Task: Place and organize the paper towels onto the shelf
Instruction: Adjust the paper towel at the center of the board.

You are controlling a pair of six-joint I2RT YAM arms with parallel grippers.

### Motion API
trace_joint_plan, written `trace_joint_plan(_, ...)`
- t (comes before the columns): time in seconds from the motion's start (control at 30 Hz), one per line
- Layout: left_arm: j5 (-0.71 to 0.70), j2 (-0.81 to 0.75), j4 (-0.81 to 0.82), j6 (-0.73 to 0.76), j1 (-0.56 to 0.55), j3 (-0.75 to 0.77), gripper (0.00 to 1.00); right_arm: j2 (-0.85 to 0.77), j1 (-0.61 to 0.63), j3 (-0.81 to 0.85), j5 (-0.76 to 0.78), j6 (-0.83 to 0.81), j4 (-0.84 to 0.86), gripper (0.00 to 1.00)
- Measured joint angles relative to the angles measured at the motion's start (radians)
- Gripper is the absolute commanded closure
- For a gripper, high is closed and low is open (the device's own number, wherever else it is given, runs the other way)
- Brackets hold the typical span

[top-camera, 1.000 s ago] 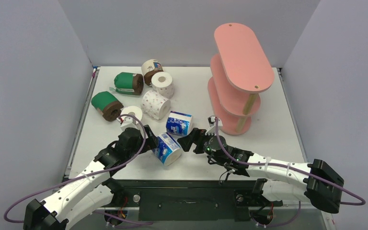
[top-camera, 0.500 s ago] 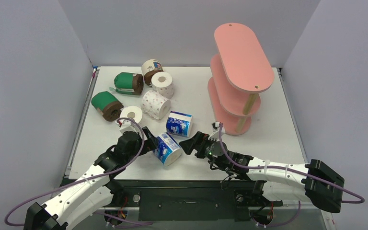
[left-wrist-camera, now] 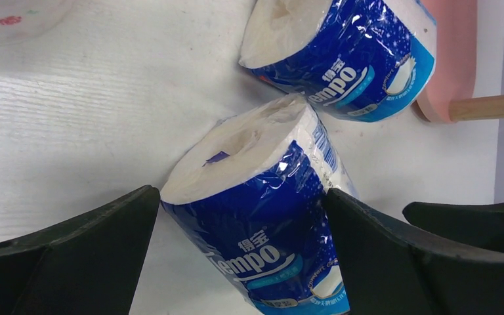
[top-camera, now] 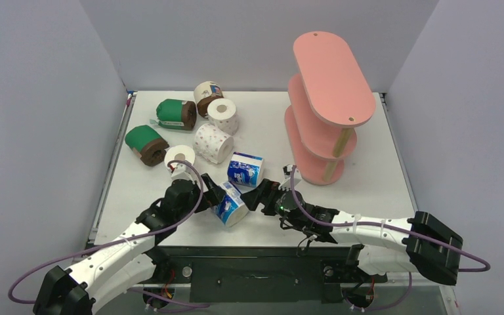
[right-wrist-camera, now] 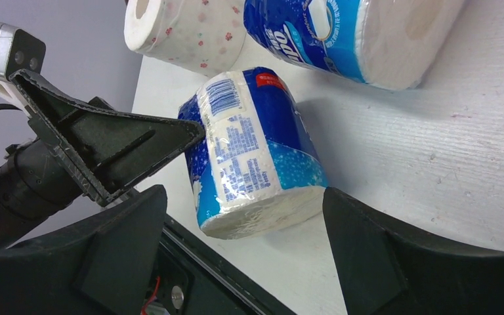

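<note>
1. Left pincer [left-wrist-camera: 239,193]: the jaws stand at their widest. One finger [left-wrist-camera: 72,256] sits on each side of the near blue roll [left-wrist-camera: 262,223], and both tips meet its wrap. The roll rests on the table [top-camera: 367,190]. Whether the fingers press on it cannot be told.

2. Right pincer [right-wrist-camera: 244,191]: the jaws stand wide apart and hold nothing. It faces the same roll from the opposite side, its tips short of the wrap with a gap on both sides.

3. Near blue roll: it lies on its side, tilted, near the front edge of the table, between the two pincers.

4. Far blue roll [top-camera: 245,168]: it lies on its side just behind the near blue roll, close to it, and no pincer touches it.

5. Upright dotted roll [top-camera: 180,156]: it stands on end with its core hole up, just behind the left wrist.

6. Middle dotted roll [top-camera: 212,142]: it lies on its side, left of the far blue roll.

7. Front green roll [top-camera: 146,144]: it lies on its side near the left edge of the table.

8. Rear dotted roll [top-camera: 223,115] and rear green roll [top-camera: 176,113]: these lie side by side, farther back.

9. Cream roll [top-camera: 207,94]: it is the farthest roll, touching the rear dotted roll.

10. Shelf [top-camera: 331,75]: it stands upright on the right rear part of the table, well apart from the rear rolls. All eight rolls lie on the table to its left.
</note>
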Motion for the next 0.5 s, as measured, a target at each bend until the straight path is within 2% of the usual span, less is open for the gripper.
trace_joint_plan(0.33, 0.065, -0.046, 0.048, -0.054, -0.071, -0.053, 0.13, 0.000, -0.055, -0.005, -0.027, 0.003, 0.001, 0.16)
trace_joint_plan(0.5, 0.048, -0.074, 0.046, -0.100, -0.122, -0.064, 0.13, -0.091, -0.094, -0.021, -0.028, -0.033, -0.088, 0.16)
